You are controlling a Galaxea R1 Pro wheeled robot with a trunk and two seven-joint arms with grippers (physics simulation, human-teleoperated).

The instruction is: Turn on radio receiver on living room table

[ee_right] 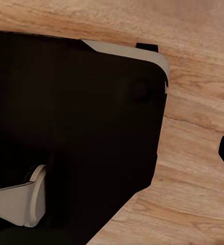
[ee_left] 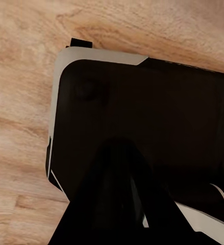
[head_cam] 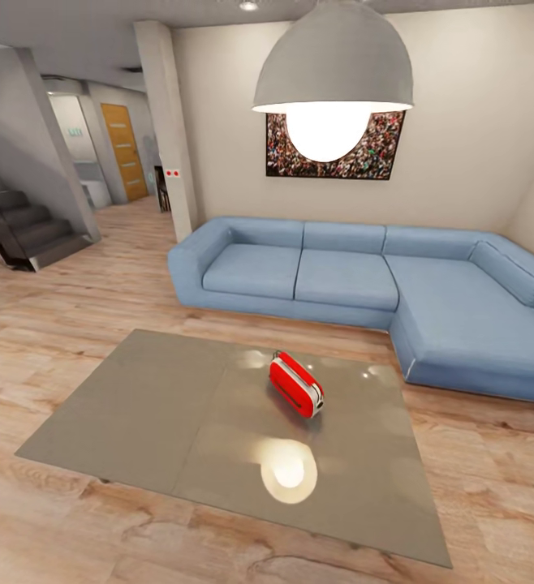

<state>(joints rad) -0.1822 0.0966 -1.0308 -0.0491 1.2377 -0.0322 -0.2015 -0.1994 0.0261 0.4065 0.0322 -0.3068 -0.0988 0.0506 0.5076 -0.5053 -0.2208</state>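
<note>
Radio receiver (head_cam: 296, 385) red w/ white stripes, on table (head_cam: 137, 414), no legible writing, hands' state unclear.

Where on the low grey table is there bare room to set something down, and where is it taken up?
The glossy grey-taupe low table is bare across its whole left panel, from the seam to the left edge. The near right corner, beyond the lamp's reflection, is free too. The only taken spot is where the small red white-striped radio lies, on the right panel toward the blue L-shaped sofa.
</note>
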